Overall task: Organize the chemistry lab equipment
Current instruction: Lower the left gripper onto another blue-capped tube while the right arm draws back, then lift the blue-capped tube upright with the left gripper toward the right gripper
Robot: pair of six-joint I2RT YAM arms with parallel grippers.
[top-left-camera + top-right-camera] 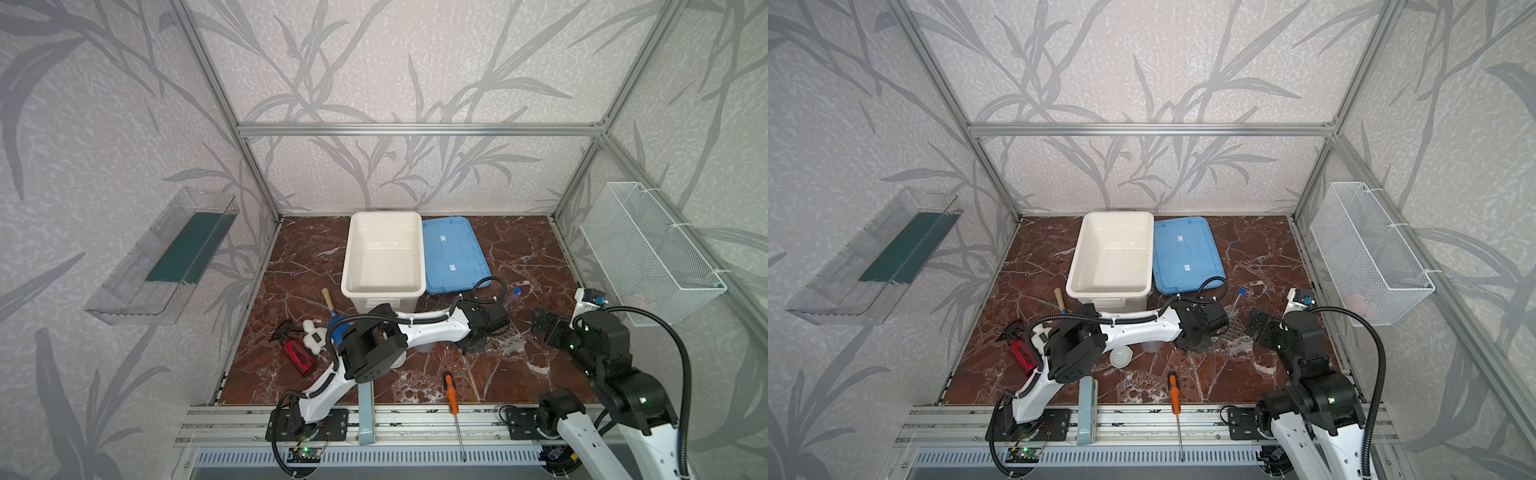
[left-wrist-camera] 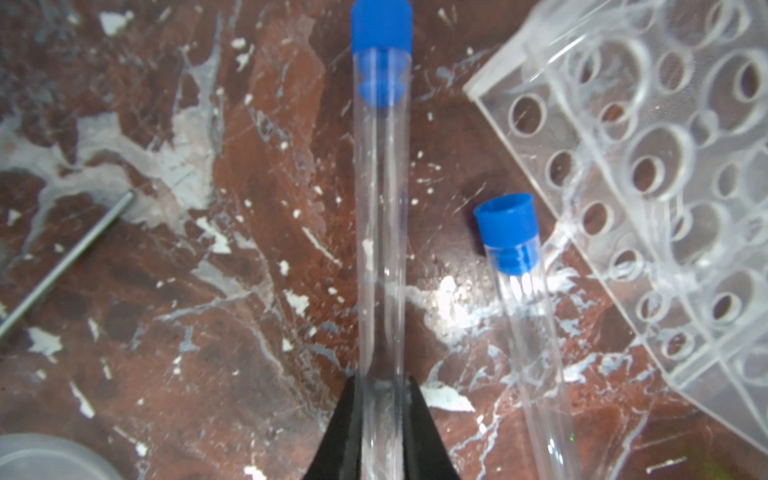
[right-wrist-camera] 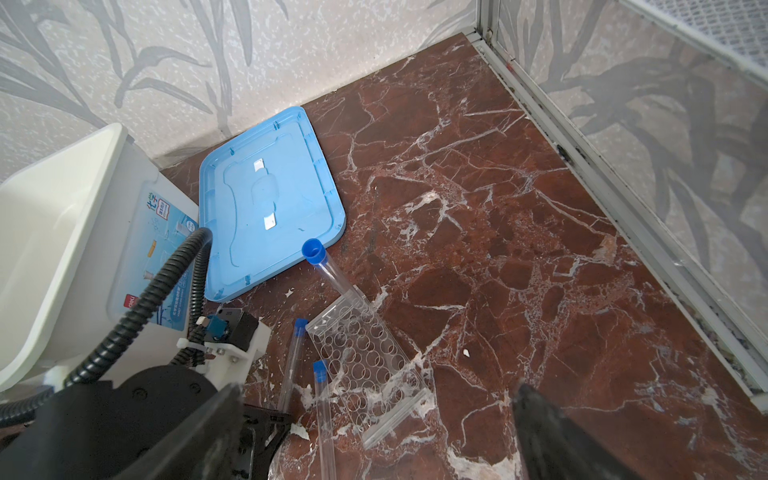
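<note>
My left gripper (image 2: 382, 382) is low over the table, shut on the bottom end of a clear blue-capped test tube (image 2: 380, 208) that lies flat; both fingers press its sides. A second tube (image 2: 519, 311) lies beside it, against the clear honeycomb rack (image 2: 665, 187). A third tube (image 3: 328, 270) leans up out of the rack (image 3: 365, 357). A thin rod (image 2: 66, 257) lies nearby. The clear beaker (image 1: 1152, 345) and white dish (image 1: 1121, 356) sit under the left arm. My right gripper (image 3: 374, 432) hovers open just right of the rack, holding nothing.
An open white bin (image 1: 382, 253) and its blue lid (image 1: 453, 255) stand at the back. A wooden-handled trowel (image 1: 330, 303), red spray bottle (image 1: 297, 353) and orange screwdriver (image 1: 451, 392) lie left and front. A wire basket (image 1: 648, 249) hangs on the right wall.
</note>
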